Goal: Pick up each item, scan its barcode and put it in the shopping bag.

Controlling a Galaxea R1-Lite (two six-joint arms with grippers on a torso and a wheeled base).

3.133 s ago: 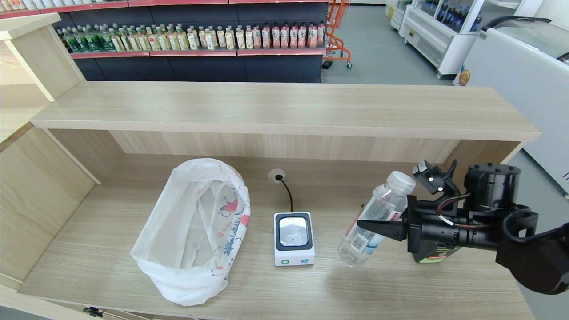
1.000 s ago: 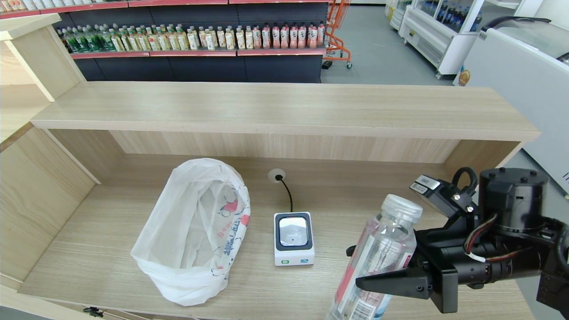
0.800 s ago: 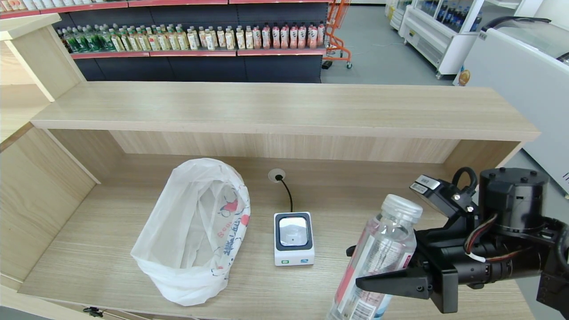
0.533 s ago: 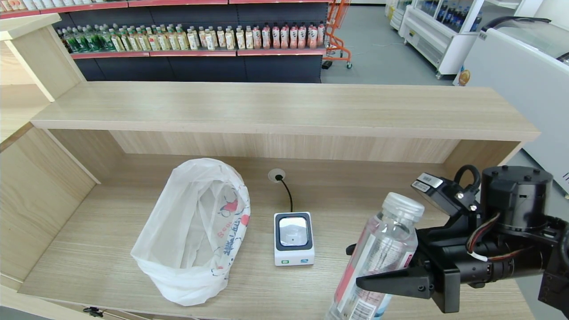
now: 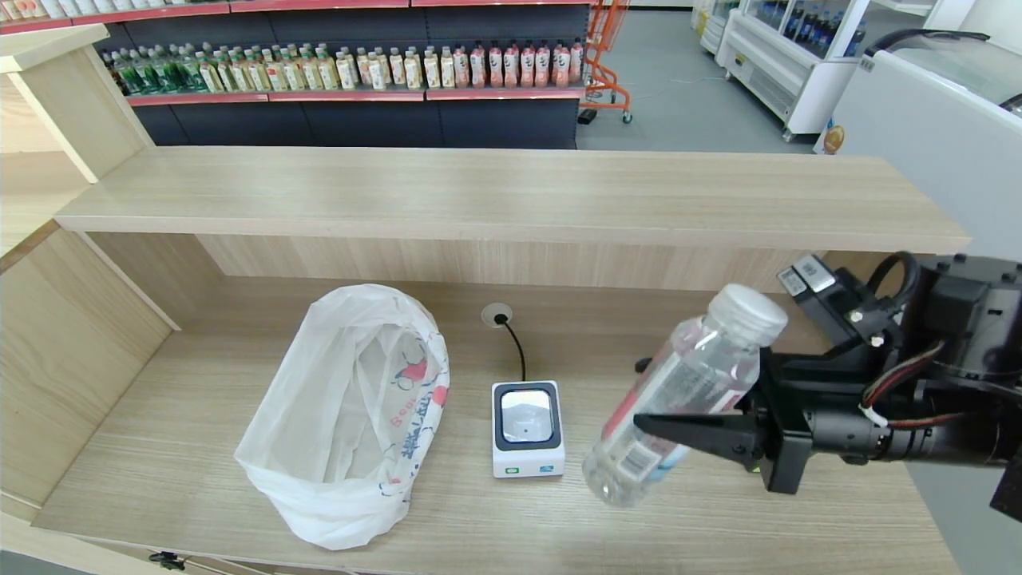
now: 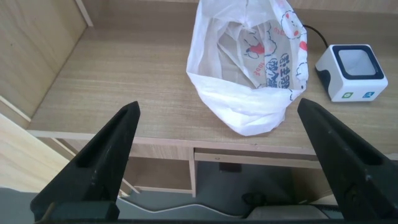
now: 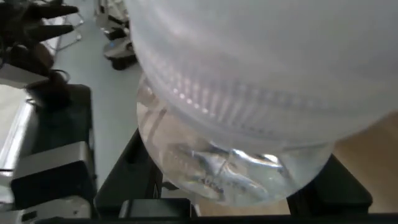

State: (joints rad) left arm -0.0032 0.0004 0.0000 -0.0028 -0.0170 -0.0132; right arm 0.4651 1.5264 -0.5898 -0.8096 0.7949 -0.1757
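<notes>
A clear water bottle (image 5: 679, 391) with a white cap and a red-and-white label hangs tilted above the counter, cap up and to the right, base low beside the scanner. My right gripper (image 5: 641, 393) is shut on its middle, reaching in from the right. In the right wrist view the bottle (image 7: 249, 81) sits between the dark fingers (image 7: 124, 177). The white barcode scanner (image 5: 528, 427) sits mid-counter, window up. The white shopping bag (image 5: 351, 415) stands open to its left. My left gripper (image 6: 217, 107) is open above the counter's near edge, with the bag (image 6: 249, 74) and the scanner (image 6: 349, 71) beyond it.
The wooden counter (image 5: 200, 479) has a raised ledge (image 5: 511, 192) along the back and a side wall on the left. The scanner's cable runs to a hole (image 5: 497, 314) behind it. Bare counter lies in front of the bag and scanner.
The right arm has moved up and away from the near edge with the bottle. The bottle tilts more and its base now hangs close to the scanner's right side. Bag and scanner are unmoved.
</notes>
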